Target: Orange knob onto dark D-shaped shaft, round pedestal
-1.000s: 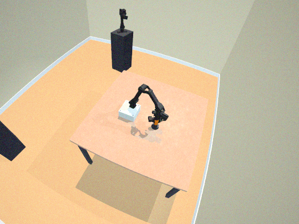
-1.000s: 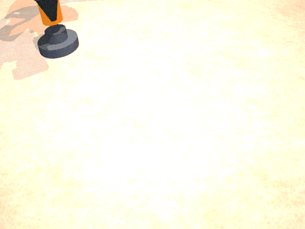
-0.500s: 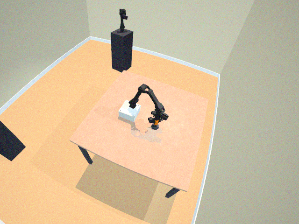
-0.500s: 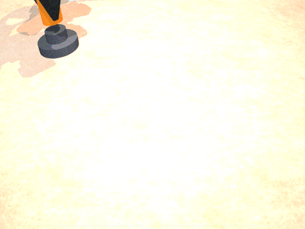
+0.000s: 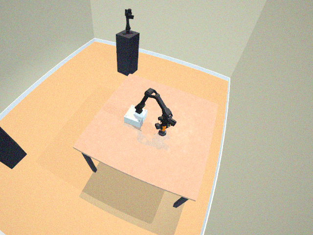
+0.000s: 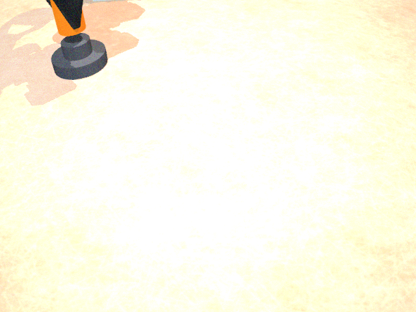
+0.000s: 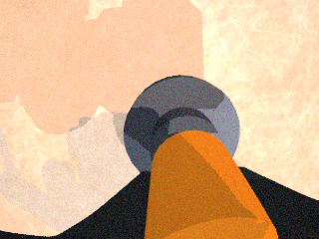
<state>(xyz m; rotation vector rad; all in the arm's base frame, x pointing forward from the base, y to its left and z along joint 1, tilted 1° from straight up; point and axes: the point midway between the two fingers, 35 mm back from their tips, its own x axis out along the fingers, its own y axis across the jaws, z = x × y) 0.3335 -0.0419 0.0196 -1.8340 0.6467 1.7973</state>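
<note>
The orange knob (image 5: 163, 128) (image 6: 63, 28) (image 7: 184, 186) is held upright between the fingers of my gripper (image 7: 193, 177) (image 6: 71, 23), which is shut on it. The dark round pedestal (image 5: 162, 133) (image 6: 79, 68) (image 7: 174, 90) stands on the table directly below, with a narrower raised collar in its middle. In the exterior view the knob's lower rim is just above the collar, with a small dark gap between them. A bit of the dark shaft (image 6: 75, 37) seems to show there; its top is hidden by the knob. The shaft's flat side and the knob's hole are not visible.
The arm's white base box (image 5: 133, 117) stands on the table (image 5: 141, 161), left of the pedestal in the top view. A black column (image 5: 127, 54) with another small arm stands beyond the table's far corner. Arm shadows fall around the pedestal.
</note>
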